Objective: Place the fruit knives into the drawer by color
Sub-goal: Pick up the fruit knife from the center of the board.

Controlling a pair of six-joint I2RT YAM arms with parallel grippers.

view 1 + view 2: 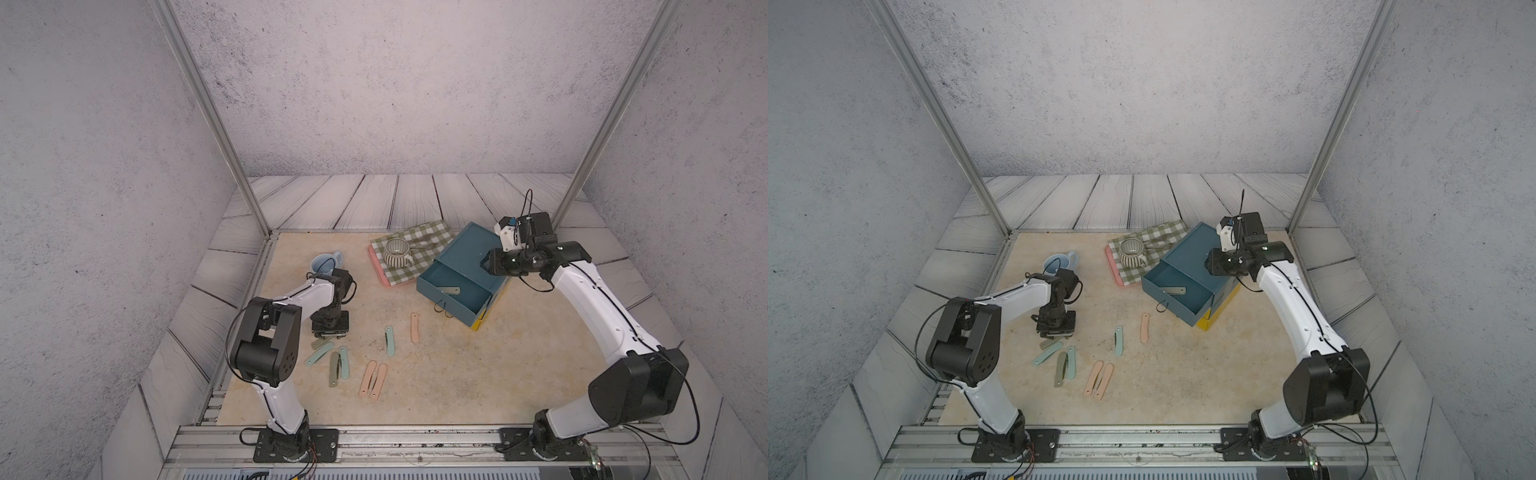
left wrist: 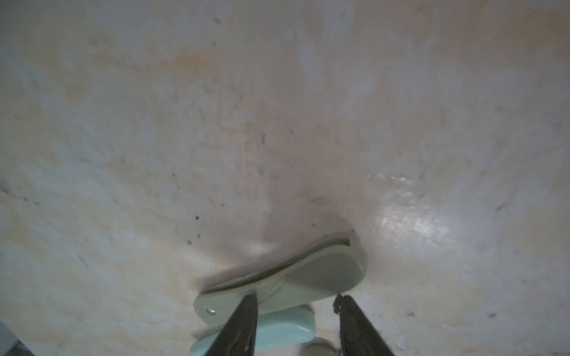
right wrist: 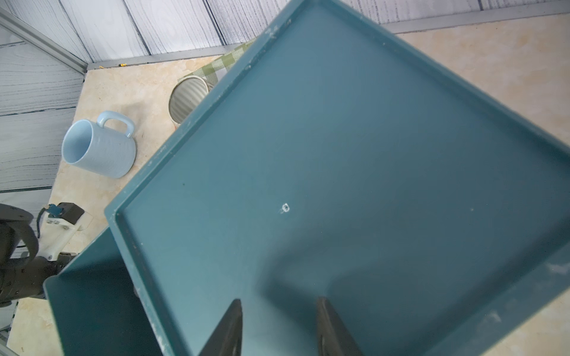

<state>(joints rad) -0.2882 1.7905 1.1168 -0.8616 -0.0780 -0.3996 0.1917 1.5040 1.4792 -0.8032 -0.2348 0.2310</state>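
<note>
Picking now: reaching with the left gripper (image 2: pixel 295 297) for an olive-grey knife (image 2: pixel 308 271) lying partly over a mint knife (image 2: pixel 277 334) on the table (image 1: pixel 498 374).
Left pincer: half-spread above that knife, clasping nothing yet.
Right gripper (image 3: pixel 279 300): half-spread, empty, hovering over the drawer chest (image 1: pixel 465 249).
Top drawer (image 1: pixel 457 313): pulled out, holding a stored olive knife (image 1: pixel 451 290); other knives (image 1: pixel 390 340) loose on the table.
Next move: probably squaring the jaws across the handle, closing, lifting clear of the mint one, carrying to that drawer.
Hard to make out: contact beneath either gripper; yellow drawers (image 1: pixel 478 323) mostly hidden beneath.
</note>
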